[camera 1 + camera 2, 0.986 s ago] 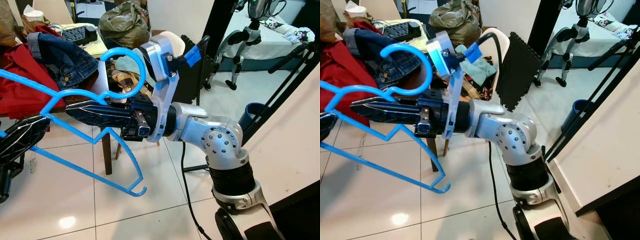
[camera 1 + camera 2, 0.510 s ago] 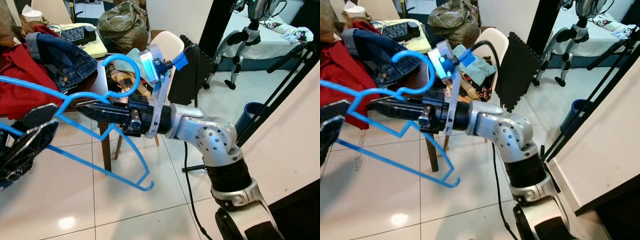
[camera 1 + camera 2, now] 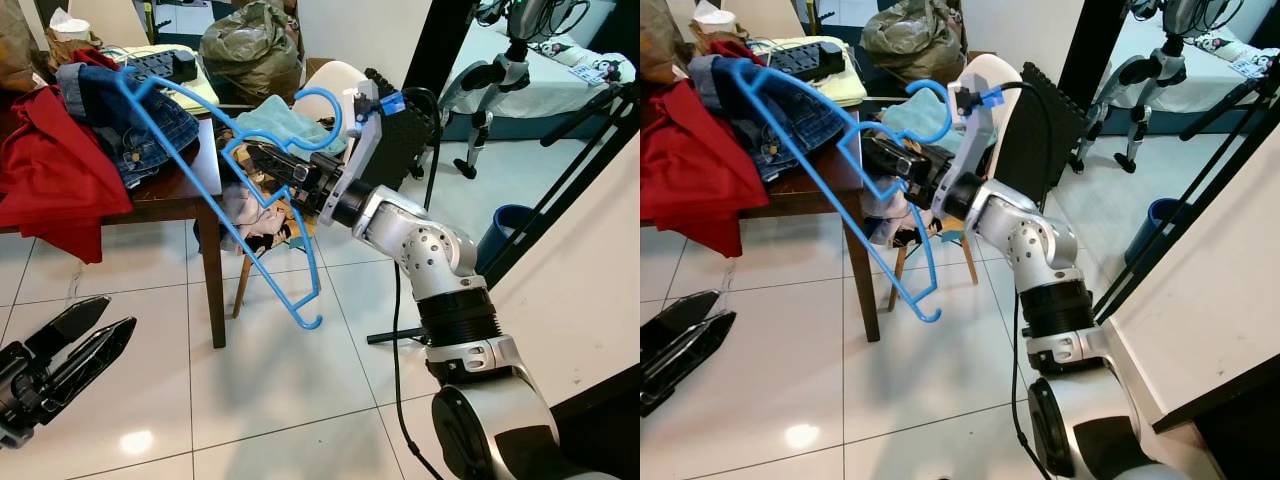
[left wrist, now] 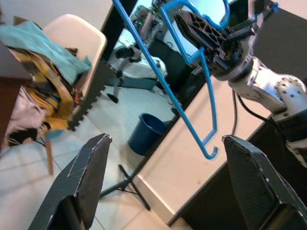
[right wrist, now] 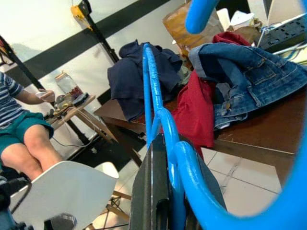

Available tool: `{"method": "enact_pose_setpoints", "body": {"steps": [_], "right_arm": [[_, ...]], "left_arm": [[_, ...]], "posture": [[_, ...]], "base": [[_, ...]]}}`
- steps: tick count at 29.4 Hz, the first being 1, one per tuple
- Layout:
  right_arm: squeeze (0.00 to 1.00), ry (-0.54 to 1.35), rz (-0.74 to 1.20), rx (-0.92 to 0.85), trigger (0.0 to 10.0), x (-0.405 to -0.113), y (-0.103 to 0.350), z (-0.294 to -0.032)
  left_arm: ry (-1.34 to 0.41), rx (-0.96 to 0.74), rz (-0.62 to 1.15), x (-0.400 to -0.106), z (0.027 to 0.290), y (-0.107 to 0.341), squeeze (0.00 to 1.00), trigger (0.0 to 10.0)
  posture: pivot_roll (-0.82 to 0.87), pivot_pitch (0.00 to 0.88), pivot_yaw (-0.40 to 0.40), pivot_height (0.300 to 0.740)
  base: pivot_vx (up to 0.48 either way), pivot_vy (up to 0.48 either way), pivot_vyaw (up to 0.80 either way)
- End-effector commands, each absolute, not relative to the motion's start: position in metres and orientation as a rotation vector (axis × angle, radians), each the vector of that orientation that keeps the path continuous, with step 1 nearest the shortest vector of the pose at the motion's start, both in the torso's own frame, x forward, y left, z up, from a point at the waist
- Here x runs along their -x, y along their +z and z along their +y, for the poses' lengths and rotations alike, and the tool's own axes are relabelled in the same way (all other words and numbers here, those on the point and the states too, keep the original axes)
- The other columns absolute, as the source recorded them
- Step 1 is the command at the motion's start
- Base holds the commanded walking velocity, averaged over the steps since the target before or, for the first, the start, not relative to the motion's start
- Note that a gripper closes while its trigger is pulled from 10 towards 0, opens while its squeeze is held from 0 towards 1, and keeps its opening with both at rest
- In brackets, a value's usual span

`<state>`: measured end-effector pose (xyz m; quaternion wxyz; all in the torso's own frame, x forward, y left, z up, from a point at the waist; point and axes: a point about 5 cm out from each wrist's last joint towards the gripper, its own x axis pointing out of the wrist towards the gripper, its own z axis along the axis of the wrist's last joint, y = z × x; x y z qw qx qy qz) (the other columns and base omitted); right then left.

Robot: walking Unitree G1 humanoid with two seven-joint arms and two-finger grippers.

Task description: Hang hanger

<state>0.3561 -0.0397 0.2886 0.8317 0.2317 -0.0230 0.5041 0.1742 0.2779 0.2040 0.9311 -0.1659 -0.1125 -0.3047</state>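
A dark wooden worktop (image 3: 180,185) stands on a pale tiled floor (image 3: 270,400). A red garment (image 3: 50,160) drapes over its edge, and a denim jacket (image 3: 125,115) lies bunched beside it. Farther back on the worktop sits a black power strip (image 3: 160,65), and behind the worktop is a stuffed olive bag (image 3: 245,45). A white chair (image 3: 335,80) just beyond the worktop carries a teal cloth (image 3: 285,115) and patterned fabric. A blue bin (image 3: 500,225) stands on the floor near a black stand. In the right wrist view, a seated person (image 5: 21,129) in teal shorts appears near another white chair (image 5: 62,184).
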Motion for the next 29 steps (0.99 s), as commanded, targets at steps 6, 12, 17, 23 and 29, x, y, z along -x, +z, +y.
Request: {"method": "enact_pose_setpoints", "body": {"steps": [6, 12, 17, 23, 29], "right_arm": [[0.0, 0.739, -0.09, -0.258, 0.0, -0.38, 0.268, -0.052], [0.0, 0.556, -0.075, -0.129, 0.0, -0.388, 0.246, -0.059], [0.0, 0.515, 0.067, -0.019, 7.7, -0.377, 0.199, -0.054], [0.0, 0.608, 0.087, -0.085, 10.0, -0.366, 0.186, -0.045], [0.0, 0.71, -0.023, -0.222, 10.0, -0.362, 0.203, -0.035]], "left_arm": [[-0.291, 0.359, -0.297, -0.209, 0.283, 0.201, 1.0, 10.0], [-0.104, 0.392, -0.267, -0.233, 0.266, 0.189, 0.0, 10.0], [-0.057, 0.329, -0.174, -0.253, 0.211, 0.181, 0.0, 10.0], [-0.046, 0.174, -0.12, -0.251, 0.193, 0.178, 0.0, 10.0], [0.098, -0.071, -0.182, -0.246, 0.216, 0.201, 0.0, 10.0]], "posture": [[0.09, 0.131, -0.108, 0.74], [0.08, 0.133, -0.113, 0.74], [0.08, 0.139, -0.119, 0.74], [0.09, 0.138, -0.112, 0.74], [0.11, 0.138, -0.113, 0.74]], "base": [[0.0, 0.0, 0.0], [0.0, 0.0, 0.0], [0.0, 0.0, 0.0], [0.0, 0.0, 0.0], [0.044, 0.0, 0.0]]}}
